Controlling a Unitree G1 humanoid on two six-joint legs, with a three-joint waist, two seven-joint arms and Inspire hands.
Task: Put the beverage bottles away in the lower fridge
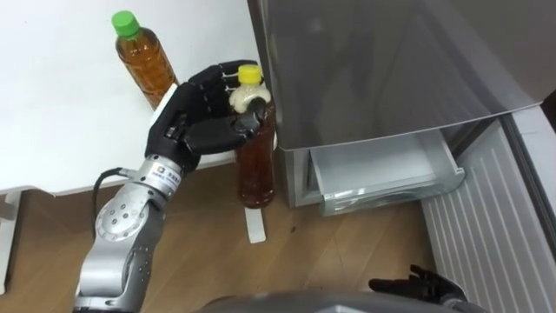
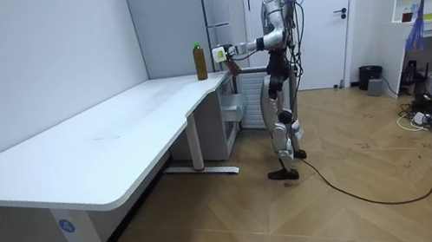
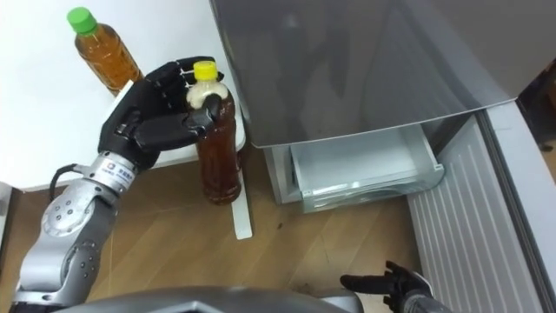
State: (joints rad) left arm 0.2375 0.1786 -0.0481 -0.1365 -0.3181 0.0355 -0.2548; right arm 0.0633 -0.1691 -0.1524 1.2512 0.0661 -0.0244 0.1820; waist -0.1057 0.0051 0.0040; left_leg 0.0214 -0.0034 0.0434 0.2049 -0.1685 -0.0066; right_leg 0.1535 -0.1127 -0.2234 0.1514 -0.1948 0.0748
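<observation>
The grey fridge (image 1: 382,69) takes up everything from 12 to 3 o'clock, with one lower drawer (image 1: 382,174) pulled out at about 4 o'clock and nothing that I can see lying in it. The white surface (image 1: 52,104) spreads from 9 to 11 o'clock. My left hand (image 1: 195,117) is wrapped round the neck and shoulder of the yellow-capped bottle (image 1: 256,156). It hangs upright in the air, off the edge of the surface and just beside the fridge's near corner. The green-capped bottle (image 1: 146,61) stands on the surface at 11 o'clock, untouched. My right hand (image 1: 426,285) waits low at 5 o'clock with its fingers loose, holding nothing. To do this step well, I think I must swing the bottle out round that corner towards 4 o'clock before I lower it, or its body may knock the fridge front. My grip sits high, so the heavy bottom could sway; I would move slowly and keep it upright. The drawer looks shallow, so I expect to bend well down and perhaps lay the bottle on its side before letting go. By count: one fridge, one surface, one open drawer, two bottles, two hands.
</observation>
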